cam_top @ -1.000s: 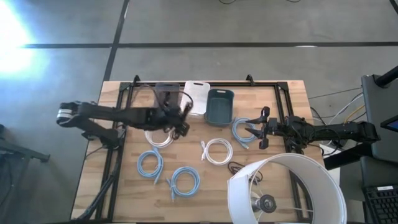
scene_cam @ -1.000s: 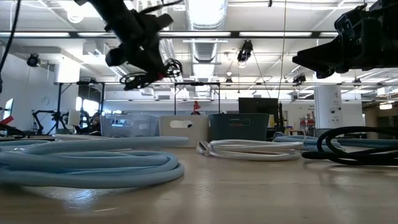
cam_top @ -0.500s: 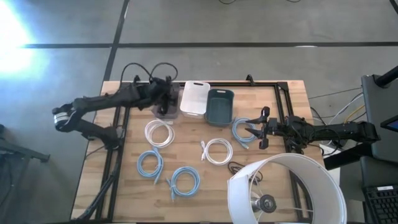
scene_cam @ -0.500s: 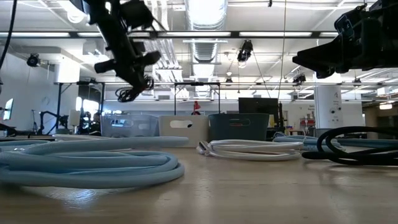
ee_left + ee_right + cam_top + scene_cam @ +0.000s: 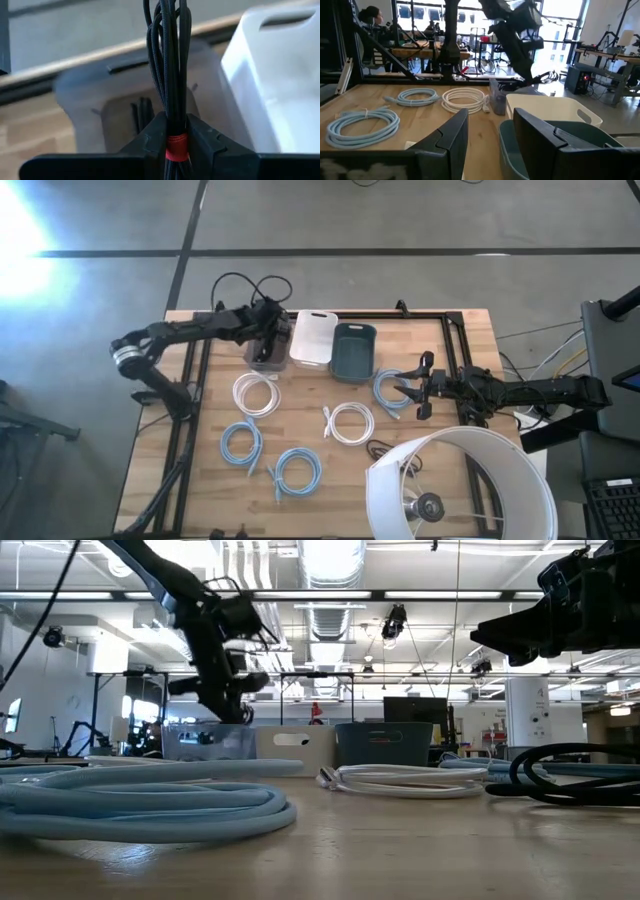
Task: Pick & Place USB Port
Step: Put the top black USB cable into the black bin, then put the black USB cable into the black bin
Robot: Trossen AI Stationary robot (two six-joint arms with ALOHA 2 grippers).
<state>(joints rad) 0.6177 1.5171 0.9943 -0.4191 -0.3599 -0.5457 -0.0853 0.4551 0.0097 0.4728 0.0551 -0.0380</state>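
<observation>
Bright glare whitens the floor [image 5: 20,240] far from the wooden surface [image 5: 330,470]. Ceiling lamps [image 5: 330,560] shine. The closest blue cable [image 5: 140,810] looks blurry.

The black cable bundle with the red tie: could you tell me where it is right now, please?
In the high view the left gripper holds the black cable over the clear bin at the table's far left, beside the white bin.

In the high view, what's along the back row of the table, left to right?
Left end effector holding the black cable over the clear bin → white bin → dark teal bin.
</observation>
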